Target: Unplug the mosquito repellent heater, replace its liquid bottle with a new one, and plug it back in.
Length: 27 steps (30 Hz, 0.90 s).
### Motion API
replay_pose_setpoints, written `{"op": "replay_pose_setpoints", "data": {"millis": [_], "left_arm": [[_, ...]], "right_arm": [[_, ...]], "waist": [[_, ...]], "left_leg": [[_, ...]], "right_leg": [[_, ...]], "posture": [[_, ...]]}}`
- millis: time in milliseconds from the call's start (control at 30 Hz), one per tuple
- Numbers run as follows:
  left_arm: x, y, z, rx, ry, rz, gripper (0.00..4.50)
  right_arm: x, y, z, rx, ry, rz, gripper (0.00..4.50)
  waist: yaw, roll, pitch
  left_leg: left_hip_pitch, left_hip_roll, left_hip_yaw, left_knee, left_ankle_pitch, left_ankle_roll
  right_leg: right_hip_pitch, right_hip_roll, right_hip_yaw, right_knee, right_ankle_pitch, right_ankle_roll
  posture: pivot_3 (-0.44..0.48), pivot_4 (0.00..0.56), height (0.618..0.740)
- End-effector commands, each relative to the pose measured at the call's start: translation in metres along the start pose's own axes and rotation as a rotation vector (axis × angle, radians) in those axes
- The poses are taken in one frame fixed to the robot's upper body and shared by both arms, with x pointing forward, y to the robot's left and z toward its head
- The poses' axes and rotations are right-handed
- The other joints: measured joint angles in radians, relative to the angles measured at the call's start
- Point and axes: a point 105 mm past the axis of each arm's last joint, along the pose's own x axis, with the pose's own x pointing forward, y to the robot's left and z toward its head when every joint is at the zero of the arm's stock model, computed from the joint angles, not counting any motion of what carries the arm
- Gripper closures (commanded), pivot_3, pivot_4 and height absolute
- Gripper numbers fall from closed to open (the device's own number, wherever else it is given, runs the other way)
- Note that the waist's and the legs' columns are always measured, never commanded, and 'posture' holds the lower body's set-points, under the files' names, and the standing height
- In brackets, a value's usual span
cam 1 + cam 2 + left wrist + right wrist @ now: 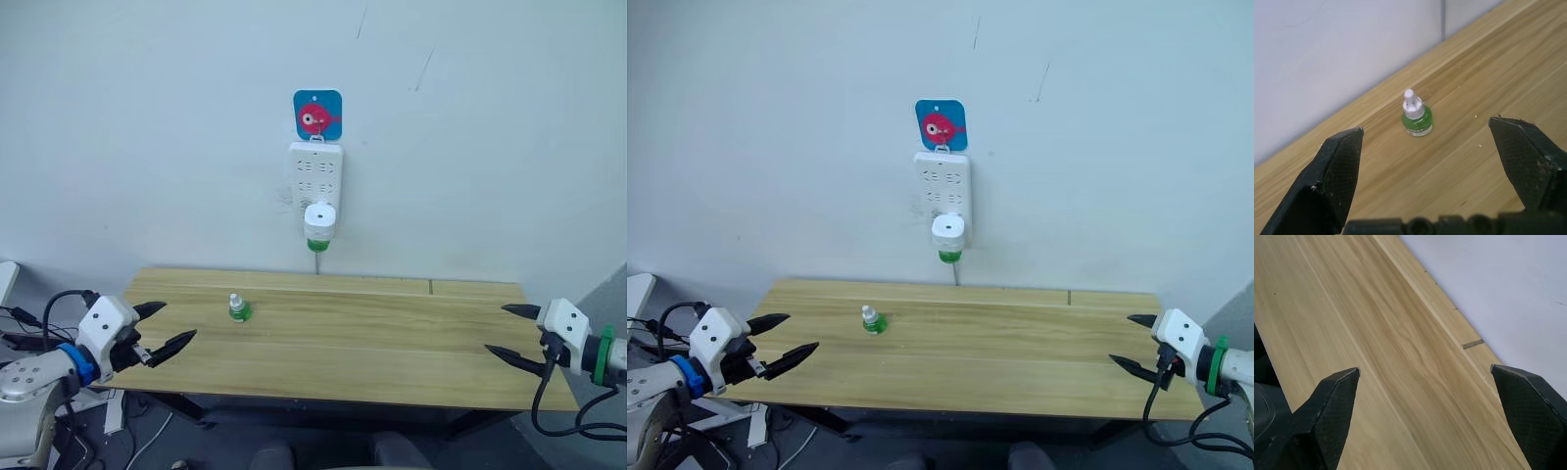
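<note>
At the lower left of the left eye view, the left gripper [168, 325] hangs over the table's left edge with its two black fingers spread wide apart and nothing between them. The fingers point toward the middle of the table [392, 352], a light wooden top running across the lower half of the frame.

A little right of that gripper, on the left part of the table near its far edge, stands the new bottle [239, 308]: small, green, upright, its long axis vertical and its white cap pointing up. In the left wrist view the new bottle [1416, 116] sits ahead of the open fingers [1337, 171], between their lines but well apart from both. Bare wood lies between it and the gripper.

At the centre of the frame, above the table, a white power strip [314, 176] hangs vertically on the wall from a blue square hook plate [317, 114] bearing a red mark. The heater [320, 221] is plugged into the strip's lower end, its rounded white face turned out from the wall. Its bottle [315, 244] shows as a green band under the heater, axis vertical, pointing down, clear of the table.

At the lower right, the right gripper [511, 331] hovers by the table's right edge, its fingers wide apart and empty, aimed left across the wood.
</note>
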Motion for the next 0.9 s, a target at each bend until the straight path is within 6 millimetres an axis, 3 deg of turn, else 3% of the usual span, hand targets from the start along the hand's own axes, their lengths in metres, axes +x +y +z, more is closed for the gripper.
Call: {"op": "replay_pose_setpoints", "data": {"millis": [33, 133, 267, 500, 633, 900], "left_arm": [[-0.002, 0.011, 0.014, -0.003, -0.046, 0.013, 0.00], [-0.002, 0.016, 0.019, 0.002, -0.071, 0.020, 0.00], [0.008, 0.025, 0.044, 0.012, -0.156, 0.050, 0.00], [0.041, 0.029, 0.102, -0.049, -0.313, -0.006, 0.00], [0.066, 0.031, 0.140, -0.033, -0.386, -0.039, 0.00], [0.097, 0.029, 0.177, -0.021, -0.475, -0.107, 0.00]], "right_arm": [[-0.004, -0.006, 0.017, -0.036, -0.037, -0.030, 0.03], [-0.001, -0.002, 0.022, -0.030, -0.051, -0.026, 0.03], [0.004, 0.006, 0.043, -0.016, -0.109, -0.021, 0.03], [0.014, 0.025, 0.120, -0.035, -0.313, -0.012, 0.03], [0.023, 0.033, 0.177, 0.008, -0.474, -0.065, 0.03], [0.028, 0.026, 0.232, 0.041, -0.612, -0.207, 0.03]], "waist": [[-0.001, 0.000, 0.002], [-0.002, 0.001, 0.008], [-0.006, 0.002, 0.022], [-0.022, 0.001, 0.063], [-0.043, -0.005, 0.088], [-0.090, -0.008, 0.115]], "left_leg": [[0.000, 0.000, 0.000, 0.000, 0.000, 0.000], [0.000, 0.000, 0.000, 0.000, 0.000, 0.000], [0.000, 0.000, 0.000, 0.001, 0.000, 0.000], [-0.003, 0.000, -0.001, 0.003, 0.000, 0.000], [-0.004, 0.000, -0.002, 0.004, 0.000, 0.000], [-0.007, -0.001, -0.002, 0.005, 0.000, 0.000]], "right_leg": [[0.000, 0.000, 0.000, 0.000, 0.000, 0.000], [0.000, 0.000, 0.000, 0.000, 0.000, 0.000], [0.000, 0.000, 0.000, 0.000, 0.000, 0.000], [-0.001, 0.000, 0.000, 0.001, 0.004, 0.006], [-0.001, 0.000, 0.000, 0.001, 0.004, 0.007], [-0.004, 0.000, 0.001, 0.000, 0.006, 0.010]], "posture": [[-0.047, 0.046, 0.725], [-0.054, 0.056, 0.725], [-0.086, 0.087, 0.725], [-0.165, 0.141, 0.725], [-0.207, 0.164, 0.725], [-0.247, 0.183, 0.725]]}}
